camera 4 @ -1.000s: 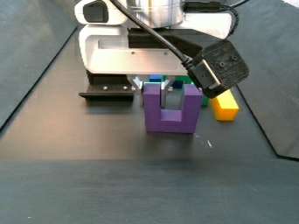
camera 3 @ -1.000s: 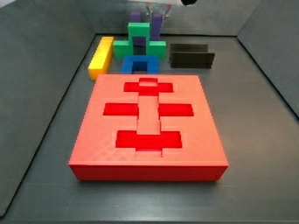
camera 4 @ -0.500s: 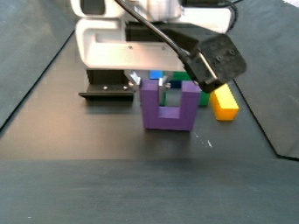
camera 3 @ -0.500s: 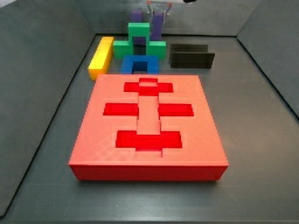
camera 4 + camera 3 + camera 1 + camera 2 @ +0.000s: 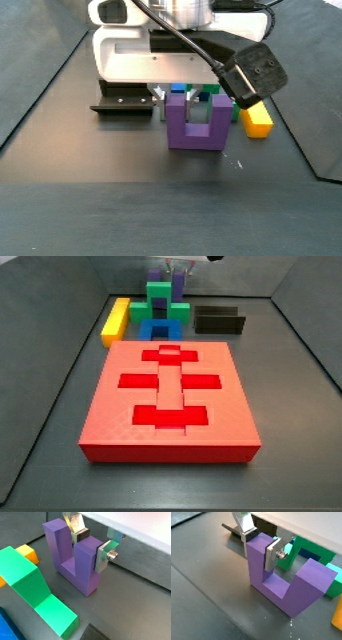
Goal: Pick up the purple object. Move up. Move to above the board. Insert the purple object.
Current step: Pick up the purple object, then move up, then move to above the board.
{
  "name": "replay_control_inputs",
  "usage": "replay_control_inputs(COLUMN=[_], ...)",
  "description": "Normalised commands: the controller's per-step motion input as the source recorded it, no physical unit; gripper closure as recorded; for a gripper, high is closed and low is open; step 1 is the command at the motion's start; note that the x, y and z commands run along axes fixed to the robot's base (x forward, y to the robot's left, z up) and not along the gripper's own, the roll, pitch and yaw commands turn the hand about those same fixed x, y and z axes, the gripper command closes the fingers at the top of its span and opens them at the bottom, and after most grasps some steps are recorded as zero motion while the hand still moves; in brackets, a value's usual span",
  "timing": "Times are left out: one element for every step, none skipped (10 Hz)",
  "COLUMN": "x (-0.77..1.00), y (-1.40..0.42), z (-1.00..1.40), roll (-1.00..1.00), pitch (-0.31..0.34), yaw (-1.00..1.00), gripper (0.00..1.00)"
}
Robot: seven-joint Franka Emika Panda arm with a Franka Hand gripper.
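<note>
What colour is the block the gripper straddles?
Dark purple, clearest in a wrist view; gripper is at one prong.

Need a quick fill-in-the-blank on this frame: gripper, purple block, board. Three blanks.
1. The gripper has its fingers on either side of one ____ of the purple block.
2. The purple block stands on the ____, not on the red board.
3. Next to the purple block is a ____ block.

Missing words: prong; floor; green
</note>
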Motion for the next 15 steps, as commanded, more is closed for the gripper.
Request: replay_control_inputs(x=[0.00, 0.00, -0.08, -0.08, -0.05, 0.00, -0.01, -0.02, 0.03, 0.04, 0.03, 0.03, 0.02, -0.14, -0.14], y=[0.00, 0.00, 0.07, 0.05, 0.02, 0.00, -0.01, -0.01, 0.00, 0.01, 0.00, 0.00, 0.00, -1.40, -1.40], z=[0.00, 0.83, 0.75, 0.40, 0.23, 1.40, 1.40, 1.40, 1.40, 0.99, 0.63, 0.29, 0.22, 0.16, 0.15], roll=[0.00, 0.00, 0.01, 0.04, 0.05, 0.00, -0.01, 0.01, 0.01, -0.01, 0.00, 0.01, 0.00, 0.03, 0.04], pitch=[0.000, 0.000, 0.013, -0.015, -0.023, 0.000, 0.023, 0.042, 0.048, 0.096, 0.097, 0.068, 0.062, 0.159, 0.152], yaw=[0.00, 0.00, 0.01, -0.01, -0.01, 0.00, 0.00, 0.00, 0.01, 0.00, 0.00, 0.00, 0.00, 0.31, 0.30], gripper=[1.00, 1.00, 1.00, 1.00, 1.00, 1.00, 1.00, 1.00, 1.00, 1.00, 1.00, 1.00, 1.00, 1.00, 1.00])
